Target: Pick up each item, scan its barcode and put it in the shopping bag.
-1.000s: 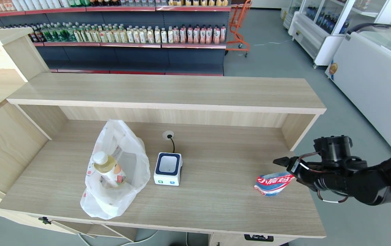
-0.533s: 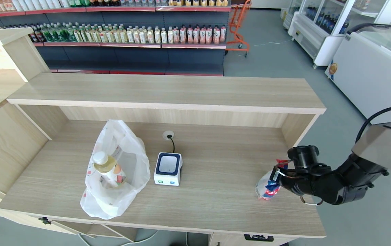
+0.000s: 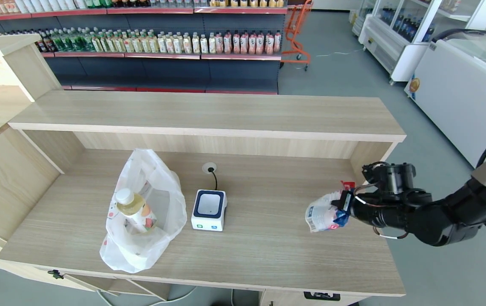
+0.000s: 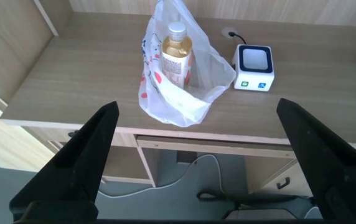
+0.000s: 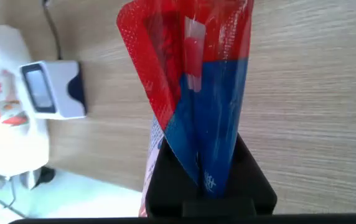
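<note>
Right wrist view: the snack packet [image 5: 196, 81] is clamped between the jaws of the right gripper [image 5: 206, 180], pinched at one end, with its red and blue film standing out lengthwise beyond the fingertips. From the head camera the same packet [image 3: 321, 212] is seen held by the right gripper [image 3: 339, 207] over the right part of the counter [image 3: 268, 250], apparently lifted off the wood, with its long axis directed towards the robot's left.

That is the relation on which the next move is judged to turn: the scanner [image 3: 209, 210] lies to the robot's left of the packet, well apart from it, window upward, so the packet would have to be carried leftward along its own axis and its barcode face turned down. A pale printed panel can be made out at the packet's free end, and it carries the barcode. Large print is present on the red face; it is not read out.

Farther left, the shopping bag [image 3: 140, 212] stands open with a bottle [image 3: 134, 208] inside. The left gripper [image 4: 198, 104] hangs in front of the counter, fingers spread wide, nearer the bag.
</note>
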{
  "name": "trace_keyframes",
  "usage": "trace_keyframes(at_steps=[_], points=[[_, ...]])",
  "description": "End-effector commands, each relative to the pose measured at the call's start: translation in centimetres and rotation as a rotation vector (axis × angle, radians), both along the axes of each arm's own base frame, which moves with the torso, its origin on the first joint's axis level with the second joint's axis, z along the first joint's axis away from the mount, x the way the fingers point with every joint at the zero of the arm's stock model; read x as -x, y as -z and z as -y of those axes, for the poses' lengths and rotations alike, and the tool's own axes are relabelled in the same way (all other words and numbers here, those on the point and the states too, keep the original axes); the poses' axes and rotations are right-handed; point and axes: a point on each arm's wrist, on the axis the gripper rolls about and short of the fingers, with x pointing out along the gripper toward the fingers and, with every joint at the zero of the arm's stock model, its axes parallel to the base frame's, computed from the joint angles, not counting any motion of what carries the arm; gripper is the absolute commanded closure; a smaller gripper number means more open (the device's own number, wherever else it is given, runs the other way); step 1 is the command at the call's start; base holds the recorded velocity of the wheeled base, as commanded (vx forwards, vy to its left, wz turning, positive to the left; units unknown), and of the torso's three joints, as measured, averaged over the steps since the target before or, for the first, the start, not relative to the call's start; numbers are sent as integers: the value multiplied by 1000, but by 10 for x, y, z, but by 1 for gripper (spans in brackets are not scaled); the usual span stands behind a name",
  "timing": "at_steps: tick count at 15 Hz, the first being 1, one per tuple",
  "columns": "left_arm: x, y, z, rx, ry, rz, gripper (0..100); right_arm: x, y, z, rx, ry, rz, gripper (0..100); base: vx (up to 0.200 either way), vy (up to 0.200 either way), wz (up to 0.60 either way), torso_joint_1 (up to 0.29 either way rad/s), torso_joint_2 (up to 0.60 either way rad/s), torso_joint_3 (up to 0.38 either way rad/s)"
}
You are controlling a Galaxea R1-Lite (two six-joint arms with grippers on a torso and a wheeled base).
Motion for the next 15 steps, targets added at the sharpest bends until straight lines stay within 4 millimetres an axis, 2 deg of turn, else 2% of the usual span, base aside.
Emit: trace_keyframes(at_steps=[1,2,3,4,5,7,11,15], points=[[0,0,0,0,0,0,0,42,-77,28,-156,-290,179,100,0,0,0,0,0,0],[0,0,0,0,0,0,0,56,-88,37,-233,-446,211,100,0,0,0,0,0,0],[0,0,0,0,0,0,0,66,-89,40,-259,-532,223,100,0,0,0,0,0,0],[0,0,0,0,0,0,0,72,-87,41,-257,-558,224,100,0,0,0,0,0,0],[0,0,0,0,0,0,0,86,-85,40,-236,-674,270,100,0,0,0,0,0,0],[0,0,0,0,0,0,0,96,-92,36,-280,-826,314,100,0,0,0,0,0,0],[0,0,0,0,0,0,0,111,-101,16,-310,-917,306,100,0,0,0,0,0,0],[0,0,0,0,0,0,0,123,-105,-11,-335,-902,230,100,0,0,0,0,0,0]])
